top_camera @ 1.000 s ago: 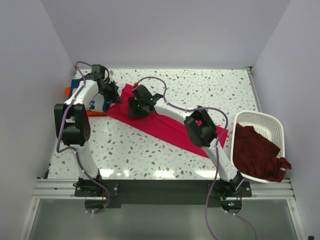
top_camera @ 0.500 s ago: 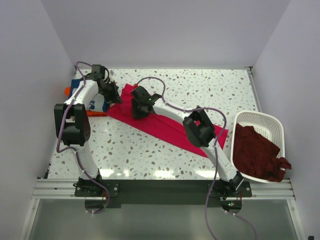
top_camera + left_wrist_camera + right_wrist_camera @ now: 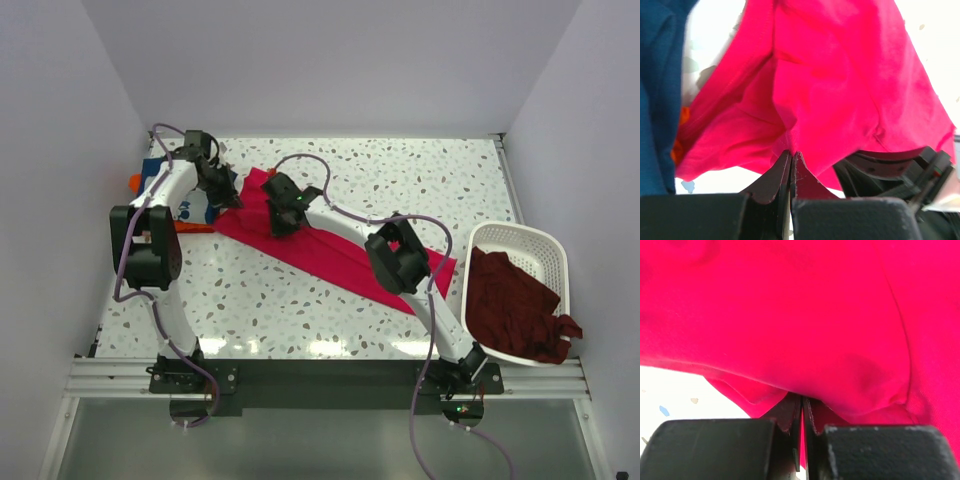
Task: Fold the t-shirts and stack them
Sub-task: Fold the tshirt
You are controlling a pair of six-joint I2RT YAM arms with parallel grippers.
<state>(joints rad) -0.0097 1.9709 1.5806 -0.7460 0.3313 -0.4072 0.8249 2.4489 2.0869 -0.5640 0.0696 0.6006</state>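
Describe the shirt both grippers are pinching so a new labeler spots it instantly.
On the speckled table, a long diagonal band runs from back-left toward the white laundry basket: the crimson-pink t-shirt, pinched near its back-left end by left gripper and right gripper. It is the only bright pink cloth; the maroon shirt lies in the basket, the navy shirt far left.

Navy shirt [image 3: 151,168] and orange shirt [image 3: 134,181] mostly hidden behind left arm [image 3: 172,190] (print unreadable). Maroon pile [image 3: 510,300] in basket [image 3: 530,240]: count unclear.
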